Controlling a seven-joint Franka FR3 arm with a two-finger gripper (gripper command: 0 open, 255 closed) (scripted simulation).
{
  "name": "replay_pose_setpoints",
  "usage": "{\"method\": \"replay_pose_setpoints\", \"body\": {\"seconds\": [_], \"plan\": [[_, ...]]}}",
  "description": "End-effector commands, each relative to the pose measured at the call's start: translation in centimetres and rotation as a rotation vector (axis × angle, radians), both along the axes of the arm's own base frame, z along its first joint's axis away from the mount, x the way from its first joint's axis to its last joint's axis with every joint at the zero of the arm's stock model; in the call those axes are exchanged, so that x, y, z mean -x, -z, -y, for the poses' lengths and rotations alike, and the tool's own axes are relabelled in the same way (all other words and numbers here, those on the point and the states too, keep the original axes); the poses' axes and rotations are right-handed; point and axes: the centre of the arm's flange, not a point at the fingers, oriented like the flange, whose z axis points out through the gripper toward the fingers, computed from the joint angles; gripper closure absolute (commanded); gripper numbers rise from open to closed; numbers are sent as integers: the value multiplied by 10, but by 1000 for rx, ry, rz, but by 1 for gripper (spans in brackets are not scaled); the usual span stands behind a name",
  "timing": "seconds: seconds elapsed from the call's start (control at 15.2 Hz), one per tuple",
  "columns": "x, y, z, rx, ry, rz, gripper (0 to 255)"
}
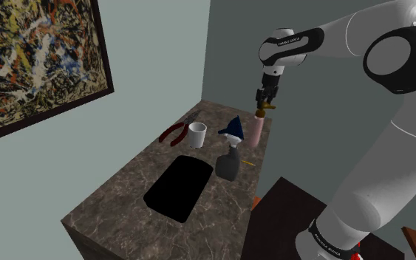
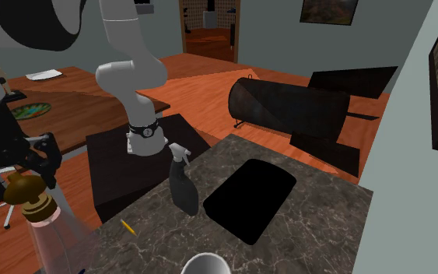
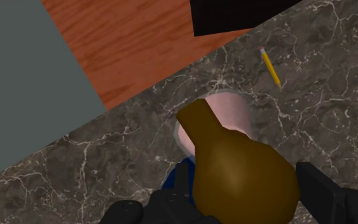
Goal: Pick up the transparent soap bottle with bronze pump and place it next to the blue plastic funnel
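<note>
Soap bottle (image 1: pixel 256 131) upright at far edge of counter (image 1: pixel 117 207), right of centre in shoulder view, just right of blue funnel (image 1: pixel 234 130). Gripper (image 1: pixel 264 102) directly above; fingers (image 3: pixel 327 192) apart, flanking bronze pump (image 3: pixel 241 172), not visibly clamped. Long axis vertical: straight descent likely needed.

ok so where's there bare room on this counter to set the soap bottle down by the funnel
Biggest bare patch: the counter end at the shoulder view's lower left, past the flat black object. Around the funnel it's crowded: mug, spray bottle and soap bottle hem it in. A small strip between funnel and back wall looks free.
</note>
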Motion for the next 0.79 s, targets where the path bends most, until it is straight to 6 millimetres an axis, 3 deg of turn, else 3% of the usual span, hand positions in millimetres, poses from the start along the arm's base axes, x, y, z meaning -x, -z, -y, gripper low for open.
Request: {"method": "replay_pose_setpoints", "body": {"seconds": [0.0,0.07,0.4,0.66,0.73], "plan": [[0,0,0,0,0,1,255],[0,0,0,0,0,1,0],[0,0,0,0,0,1,0],[-2,-50,0,0,0,1,0],[-2,-50,0,0,0,1,0]]}}
